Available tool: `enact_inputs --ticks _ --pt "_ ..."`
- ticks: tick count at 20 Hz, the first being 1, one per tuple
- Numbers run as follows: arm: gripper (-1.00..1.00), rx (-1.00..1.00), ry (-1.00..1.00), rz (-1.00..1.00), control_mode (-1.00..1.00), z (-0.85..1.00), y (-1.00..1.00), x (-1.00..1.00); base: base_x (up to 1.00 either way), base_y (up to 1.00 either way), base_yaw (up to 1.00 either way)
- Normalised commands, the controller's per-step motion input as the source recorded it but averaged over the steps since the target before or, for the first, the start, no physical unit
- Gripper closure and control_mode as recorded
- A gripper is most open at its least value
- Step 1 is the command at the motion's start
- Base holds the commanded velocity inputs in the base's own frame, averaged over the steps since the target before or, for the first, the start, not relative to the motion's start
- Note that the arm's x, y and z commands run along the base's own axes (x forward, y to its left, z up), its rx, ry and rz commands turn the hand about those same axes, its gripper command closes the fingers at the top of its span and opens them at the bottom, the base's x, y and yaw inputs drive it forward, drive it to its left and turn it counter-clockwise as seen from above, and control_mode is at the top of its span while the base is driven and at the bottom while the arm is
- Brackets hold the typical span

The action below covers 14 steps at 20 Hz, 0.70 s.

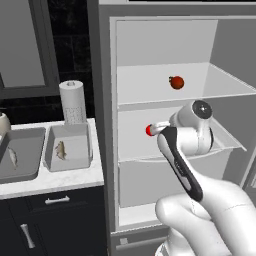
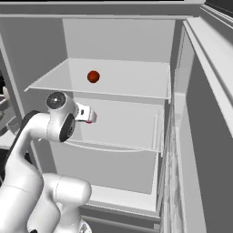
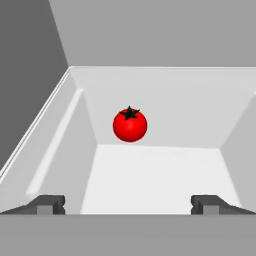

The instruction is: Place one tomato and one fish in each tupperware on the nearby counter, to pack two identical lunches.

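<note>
Facing the open fridge [image 1: 165,45], we see its pale interior with two shelves: the upper shelf [image 1: 150,92] carries one tomato [image 1: 176,82], which in the right base view sits at the middle of that shelf [image 2: 93,76]. Our white arm [image 1: 182,165] reaches from the base into the lower shelf [image 1: 135,147], where a second tomato [image 3: 130,125] rests about halfway back; in the left base view a red sliver of it [image 1: 149,130] peeks out just beyond the wrist. To the left of the fridge, the marble-look surface [image 1: 65,177] runs above dark navy cabinets [image 1: 50,225] with silver handles. On that surface lie the two tupperware trays: the darker tray [image 1: 27,167] at the left edge and the lighter tray [image 1: 82,160] beside it, nearer the fridge. Each tray holds one fish, the one in the darker tray [image 1: 12,158] lying along its floor and the other [image 1: 60,150] in the middle of the lighter tray. A paper towel roll [image 1: 73,102] stands upright behind the lighter tray. In the hand view the pincer [image 3: 128,204] is spread wide, its two dark tips [image 3: 47,204] far apart and holding nothing, with the second tomato centred ahead between them and well apart from both.
</note>
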Motion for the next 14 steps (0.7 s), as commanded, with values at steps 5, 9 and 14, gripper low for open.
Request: enact_inputs --ticks 5,9,14 --pt "-1.0 0.0 0.0 0.0 -1.0 -0.14 0.0 0.17 0.0 0.0 0.0" --pt "-1.0 0.0 0.0 0.0 -1.0 -0.28 0.0 0.36 0.0 0.0 0.0" --pt "-1.0 0.0 0.0 0.0 -1.0 -0.14 0.0 0.27 0.0 0.0 0.0"
